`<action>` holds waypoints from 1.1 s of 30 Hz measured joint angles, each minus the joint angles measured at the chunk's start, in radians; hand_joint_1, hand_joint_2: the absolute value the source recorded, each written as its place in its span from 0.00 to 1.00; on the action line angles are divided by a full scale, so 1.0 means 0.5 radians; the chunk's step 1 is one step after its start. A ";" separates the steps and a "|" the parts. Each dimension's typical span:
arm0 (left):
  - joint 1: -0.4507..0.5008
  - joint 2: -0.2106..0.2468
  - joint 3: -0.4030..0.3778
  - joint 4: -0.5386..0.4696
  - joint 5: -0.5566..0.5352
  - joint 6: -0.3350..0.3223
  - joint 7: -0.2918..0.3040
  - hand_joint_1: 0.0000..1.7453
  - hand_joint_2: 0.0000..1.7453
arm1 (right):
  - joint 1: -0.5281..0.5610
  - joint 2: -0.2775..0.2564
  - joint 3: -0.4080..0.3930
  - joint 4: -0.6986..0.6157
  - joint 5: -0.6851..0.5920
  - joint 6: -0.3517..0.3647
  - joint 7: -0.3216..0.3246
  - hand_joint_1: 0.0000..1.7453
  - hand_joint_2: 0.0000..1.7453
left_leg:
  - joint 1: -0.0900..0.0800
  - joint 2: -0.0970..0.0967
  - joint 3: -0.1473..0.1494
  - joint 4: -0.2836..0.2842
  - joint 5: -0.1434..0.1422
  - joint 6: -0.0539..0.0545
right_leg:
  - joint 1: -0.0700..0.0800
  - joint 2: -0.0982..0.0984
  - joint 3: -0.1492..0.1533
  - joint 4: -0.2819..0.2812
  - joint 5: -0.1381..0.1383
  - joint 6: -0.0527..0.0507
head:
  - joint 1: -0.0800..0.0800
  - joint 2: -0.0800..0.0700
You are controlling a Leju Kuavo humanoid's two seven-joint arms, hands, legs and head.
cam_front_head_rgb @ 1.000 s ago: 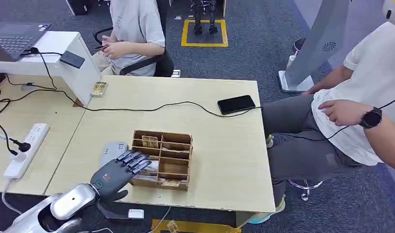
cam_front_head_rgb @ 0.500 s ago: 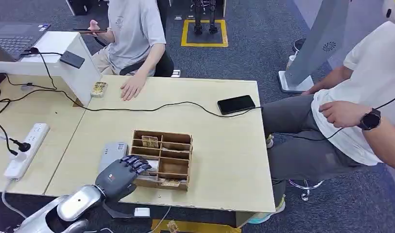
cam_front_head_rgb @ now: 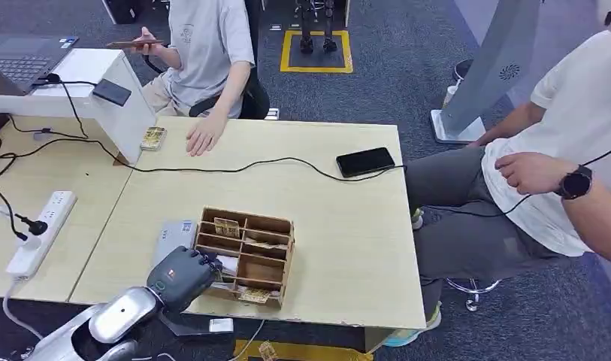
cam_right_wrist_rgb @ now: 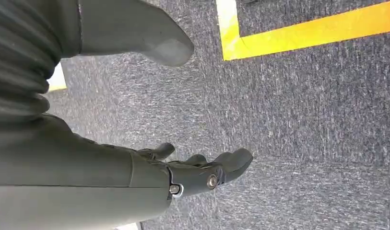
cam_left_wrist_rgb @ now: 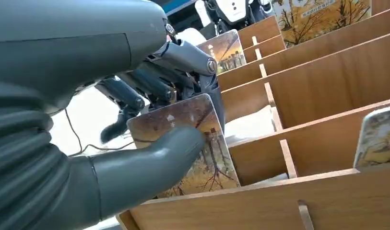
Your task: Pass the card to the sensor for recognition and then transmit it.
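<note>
At 7 o'clock on the bench [cam_front_head_rgb: 347, 248], left hand [cam_front_head_rgb: 183, 275] sits against the near-left corner of the wooden organizer box [cam_front_head_rgb: 276, 259], fingers curled into a compartment there. Left wrist view: thumb [cam_left_wrist_rgb: 149, 165] presses the face of a card [cam_left_wrist_rgb: 202, 155] with an autumn-tree print, darker fingers [cam_left_wrist_rgb: 135, 93] behind it, so the card is pinched, standing tilted in the box's compartment between wooden dividers. More cards stand in other slots: one at the box's 11 o'clock corner [cam_front_head_rgb: 227, 227], one at the near edge around 6 o'clock [cam_front_head_rgb: 253, 295]. Grey flat device [cam_front_head_rgb: 174, 235] lies on the bench just beside the box at its 9 o'clock, partly behind the hand. Black phone [cam_front_head_rgb: 365, 161] at 1 o'clock from the box, well apart, with a black cable [cam_front_head_rgb: 234, 167] running across the bench to it. White power strip [cam_front_head_rgb: 40, 232] at far 9 o'clock. Right hand [cam_right_wrist_rgb: 183, 172] hangs over grey carpet with yellow tape [cam_right_wrist_rgb: 298, 28], fingers apart and nearly straight, holding nothing. One person's hand [cam_front_head_rgb: 204, 135] rests on the bench's far edge at 11 o'clock; another person sits at 3 o'clock wearing a watch [cam_front_head_rgb: 575, 183].
</note>
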State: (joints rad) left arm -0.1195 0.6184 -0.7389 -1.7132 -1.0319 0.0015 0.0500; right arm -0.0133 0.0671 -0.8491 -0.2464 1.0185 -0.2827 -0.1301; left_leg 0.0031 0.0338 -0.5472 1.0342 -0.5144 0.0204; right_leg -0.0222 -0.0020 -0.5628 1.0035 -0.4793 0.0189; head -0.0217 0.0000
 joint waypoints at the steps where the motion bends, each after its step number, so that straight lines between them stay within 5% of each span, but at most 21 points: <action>1: 0.000 0.000 0.001 0.000 0.000 0.000 -0.001 1.00 1.00 | 0.000 0.001 0.000 0.000 0.000 0.000 0.000 0.00 1.00 | 0.000 0.000 0.000 0.000 0.000 0.000 | 0.000 0.000 0.000 0.000 0.000 0.000 | -0.001 0.000; 11: -0.042 0.007 0.059 -0.050 0.089 0.013 -0.052 1.00 1.00 | 0.003 0.002 -0.020 0.000 0.005 0.007 -0.004 0.00 1.00 | 0.000 0.000 0.001 0.000 0.000 0.000 | 0.000 0.000 0.000 0.000 0.000 0.000 | -0.001 0.000; 25: -0.444 0.069 0.183 -0.268 0.081 -0.090 -0.023 1.00 1.00 | 0.002 0.024 -0.091 0.000 0.068 0.011 -0.043 0.00 1.00 | 0.000 0.000 0.000 0.000 0.002 0.000 | 0.000 0.000 0.000 0.000 0.002 -0.001 | -0.001 0.000; 33: -0.482 0.069 0.274 -0.247 0.027 -0.067 0.153 1.00 1.00 | 0.000 0.030 -0.102 0.000 0.119 0.010 -0.028 0.00 1.00 | 0.000 0.000 0.000 0.000 0.002 0.000 | 0.000 0.000 -0.001 0.000 0.002 -0.001 | -0.001 0.000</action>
State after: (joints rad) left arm -0.3604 0.6527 -0.6019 -1.8368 -1.0182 -0.0320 0.1263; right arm -0.0134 0.0820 -0.8999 -0.2464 1.0781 -0.2777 -0.1442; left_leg 0.0030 0.0338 -0.5469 1.0344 -0.5133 0.0206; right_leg -0.0221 -0.0019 -0.5631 1.0036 -0.4783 0.0184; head -0.0221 0.0000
